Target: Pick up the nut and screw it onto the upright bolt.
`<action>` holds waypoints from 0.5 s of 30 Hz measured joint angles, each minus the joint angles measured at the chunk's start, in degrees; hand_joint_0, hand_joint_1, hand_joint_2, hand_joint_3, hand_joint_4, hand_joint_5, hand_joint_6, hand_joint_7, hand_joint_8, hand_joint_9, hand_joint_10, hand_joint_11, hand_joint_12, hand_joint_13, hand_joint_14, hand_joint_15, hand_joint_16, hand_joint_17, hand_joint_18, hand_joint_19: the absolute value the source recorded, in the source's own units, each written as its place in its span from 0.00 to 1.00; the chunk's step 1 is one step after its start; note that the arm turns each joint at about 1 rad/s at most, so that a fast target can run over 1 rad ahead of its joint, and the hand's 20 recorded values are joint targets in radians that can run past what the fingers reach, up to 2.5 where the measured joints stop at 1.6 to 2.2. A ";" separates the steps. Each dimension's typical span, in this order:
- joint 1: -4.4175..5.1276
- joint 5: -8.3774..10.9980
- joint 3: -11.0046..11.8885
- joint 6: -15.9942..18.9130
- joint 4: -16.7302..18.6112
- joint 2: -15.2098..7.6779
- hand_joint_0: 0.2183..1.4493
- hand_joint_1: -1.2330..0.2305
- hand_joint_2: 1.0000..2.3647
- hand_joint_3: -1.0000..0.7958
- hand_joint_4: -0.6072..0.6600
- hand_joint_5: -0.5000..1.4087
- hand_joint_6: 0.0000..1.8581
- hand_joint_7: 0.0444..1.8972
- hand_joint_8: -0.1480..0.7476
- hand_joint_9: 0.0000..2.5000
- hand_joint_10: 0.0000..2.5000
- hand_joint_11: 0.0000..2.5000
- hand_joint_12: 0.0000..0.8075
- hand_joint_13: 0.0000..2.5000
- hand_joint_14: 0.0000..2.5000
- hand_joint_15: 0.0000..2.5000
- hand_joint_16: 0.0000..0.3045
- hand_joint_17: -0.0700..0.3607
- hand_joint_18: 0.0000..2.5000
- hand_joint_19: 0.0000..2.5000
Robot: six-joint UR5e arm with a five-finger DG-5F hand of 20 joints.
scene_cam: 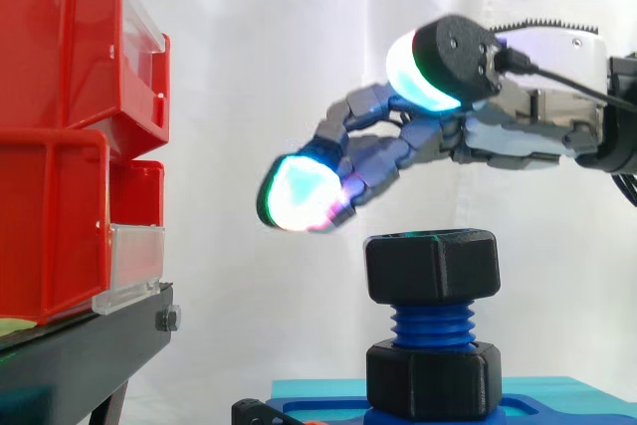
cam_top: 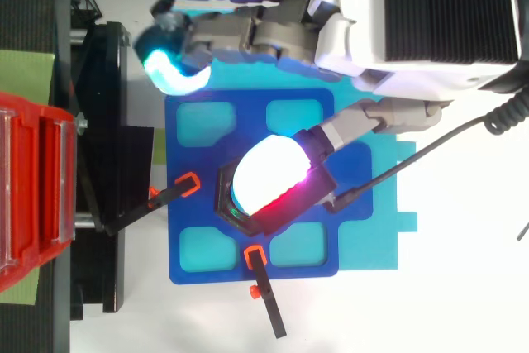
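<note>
Hand hovering loose over the nut, nothing grabbed yet

The robot hand (scene_cam: pixel 508 131) is released, its fingers half-bent and relaxed with nothing between them. The black plastic hex nut (scene_cam: pixel 432 266) sits right underneath it, perched on top of the upright blue threaded bolt (scene_cam: pixel 433 327) and clear of the pads. From above, the glowing thumb pad (cam_top: pixel 269 173) hangs pretty much dead over the nut. Looks to me like the nut is only on the first threads, well above the black hex collar (scene_cam: pixel 433 377) at the bolt's foot, so the job now is turning it down. I'd drop straight down, pinch opposite flats evenly, keep the nut level and twist in short turns, otherwise it'll tip or cross-thread. The red plastic bins (scene_cam: pixel 55 146) beyond the fingertips are well apart, no worry.
</note>
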 measured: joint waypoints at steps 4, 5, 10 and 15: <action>0.13 -0.64 0.68 -1.02 0.46 -0.02 0.22 0.90 0.00 0.28 0.65 0.20 0.27 0.32 0.40 0.23 0.00 0.00 0.38 0.10 0.00 0.00 0.12 0.35 0.00 0.00; 0.24 -0.68 0.73 -1.20 0.65 -0.03 0.22 0.90 0.00 0.28 0.64 0.20 0.27 0.32 0.40 0.23 0.00 0.00 0.38 0.10 0.00 0.00 0.12 0.35 0.00 0.00; 1.21 -0.27 0.83 -1.54 1.01 -0.34 0.22 0.90 0.00 0.28 0.65 0.21 0.27 0.35 0.41 0.22 0.00 0.00 0.38 0.09 0.00 0.00 0.12 0.35 0.00 0.00; 2.42 0.98 0.81 -0.93 -0.24 -1.07 0.23 0.88 0.00 0.28 0.67 0.22 0.27 0.43 0.42 0.22 0.00 0.00 0.38 0.09 0.00 0.00 0.12 0.35 0.00 0.00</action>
